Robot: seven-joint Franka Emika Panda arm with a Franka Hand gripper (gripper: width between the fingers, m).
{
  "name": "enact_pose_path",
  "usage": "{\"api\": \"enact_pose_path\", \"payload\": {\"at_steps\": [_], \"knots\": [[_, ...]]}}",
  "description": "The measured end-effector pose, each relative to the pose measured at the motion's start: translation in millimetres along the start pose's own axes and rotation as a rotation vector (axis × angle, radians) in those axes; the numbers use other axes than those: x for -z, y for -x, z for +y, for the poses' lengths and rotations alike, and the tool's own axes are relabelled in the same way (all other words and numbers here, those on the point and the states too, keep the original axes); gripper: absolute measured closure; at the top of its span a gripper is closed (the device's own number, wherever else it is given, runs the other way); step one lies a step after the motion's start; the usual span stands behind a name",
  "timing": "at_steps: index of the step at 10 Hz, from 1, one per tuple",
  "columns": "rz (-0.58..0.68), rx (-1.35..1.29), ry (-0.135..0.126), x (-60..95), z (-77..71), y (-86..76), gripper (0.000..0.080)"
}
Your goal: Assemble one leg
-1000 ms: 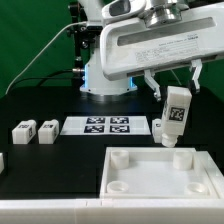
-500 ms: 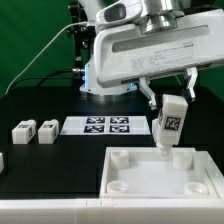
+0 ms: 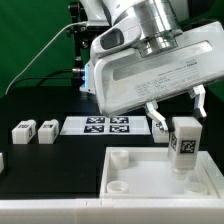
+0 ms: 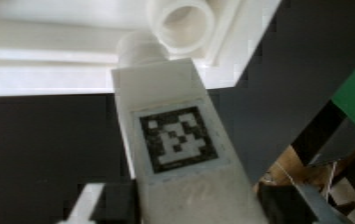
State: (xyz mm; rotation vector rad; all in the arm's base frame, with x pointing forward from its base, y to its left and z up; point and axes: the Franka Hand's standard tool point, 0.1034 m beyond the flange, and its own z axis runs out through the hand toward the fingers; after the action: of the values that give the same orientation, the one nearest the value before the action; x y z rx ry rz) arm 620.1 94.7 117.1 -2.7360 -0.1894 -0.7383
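The gripper (image 3: 179, 117) is clamping the leg (image 3: 183, 142) near its upper end, one finger on each side, and is holding it almost upright in the lower right of the exterior view. The leg's lower end is hanging over the near corner of the tray (image 3: 140, 154) on the exterior view's right. From this view I cannot tell whether it is touching the tray.

In the wrist view the leg (image 4: 170, 120) is filling the middle of the picture with its marker (image 4: 177, 136) facing the camera. Its rounded tip is lying just beside the round socket (image 4: 183, 21) of the tray (image 4: 49, 45), and it is not looking centred on the hole.

So, as I judge it, the picking up and the carrying are done, and the work is now at the aligning step. The tip is not yet sitting in the socket. What is left is a small sideways correction, then lowering and fixing the leg into the socket, and then opening the gripper.

Two other legs (image 3: 34, 131) are lying on the dark tabletop (image 3: 40, 100) in the middle left of the exterior view. The marker board (image 3: 105, 126) is lying beside them, toward the centre.
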Motion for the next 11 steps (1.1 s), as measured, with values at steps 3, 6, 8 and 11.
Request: {"api": "enact_pose_path", "payload": {"at_steps": [3, 6, 8, 11], "knots": [[-0.005, 0.001, -0.001, -0.2, -0.4, 0.9, 0.0479], [-0.009, 0.002, -0.003, -1.8, -0.2, 3.1, 0.0479], [-0.007, 0.005, -0.018, -12.7, -0.8, 7.8, 0.0479], [-0.005, 0.009, -0.029, -16.0, -8.4, 7.1, 0.0479]]}}
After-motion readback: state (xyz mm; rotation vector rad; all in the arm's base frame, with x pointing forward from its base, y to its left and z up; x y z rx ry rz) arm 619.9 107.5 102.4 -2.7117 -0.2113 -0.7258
